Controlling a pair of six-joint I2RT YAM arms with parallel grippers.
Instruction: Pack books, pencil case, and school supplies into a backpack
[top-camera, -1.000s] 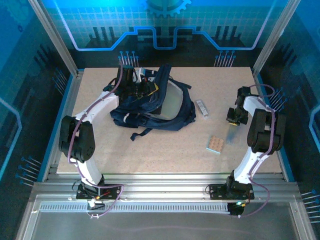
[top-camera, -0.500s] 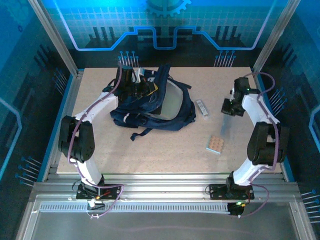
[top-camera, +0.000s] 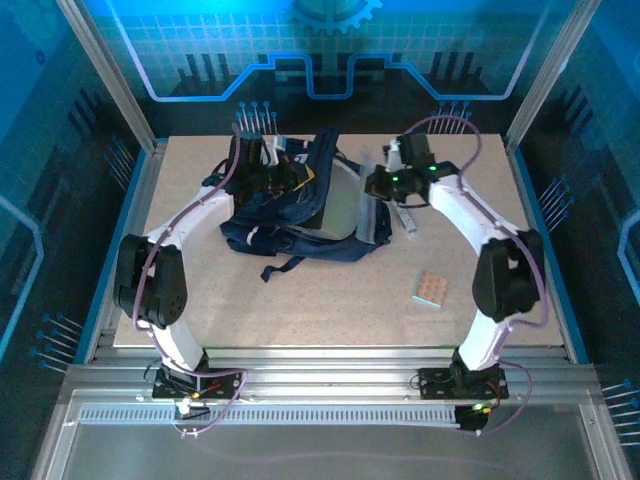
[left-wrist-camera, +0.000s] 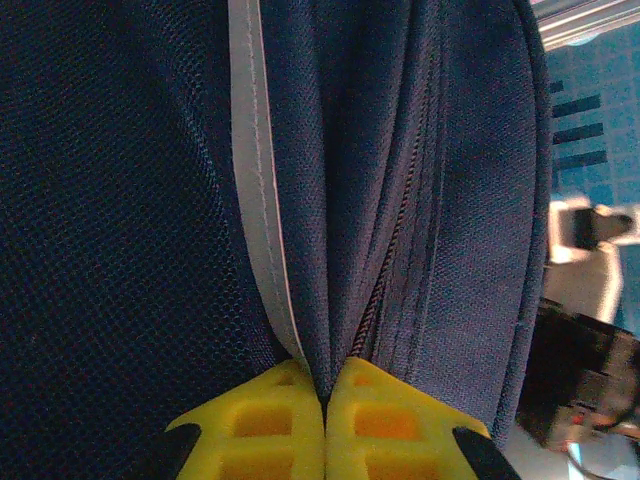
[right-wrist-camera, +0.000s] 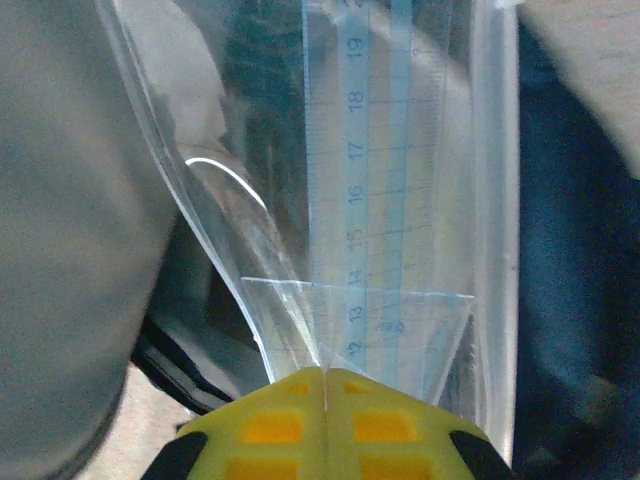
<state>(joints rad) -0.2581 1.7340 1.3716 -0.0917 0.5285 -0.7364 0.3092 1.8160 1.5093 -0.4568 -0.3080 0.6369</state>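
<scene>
Backpack (left-wrist-camera: 450, 200), navy woven mesh with grey stripe, pinched by yellow left fingers (left-wrist-camera: 265, 425); right fingers (right-wrist-camera: 270, 428) pinch clear plastic sleeve (right-wrist-camera: 470, 200) holding blue ruler (right-wrist-camera: 360, 150).

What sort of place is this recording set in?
Probably a lab or demo robot cell, not a classroom: a speckled table fenced by aluminium posts, a blue printed tech-pattern backdrop, and a left arm and right arm bolted to rails at its near edge.
</scene>
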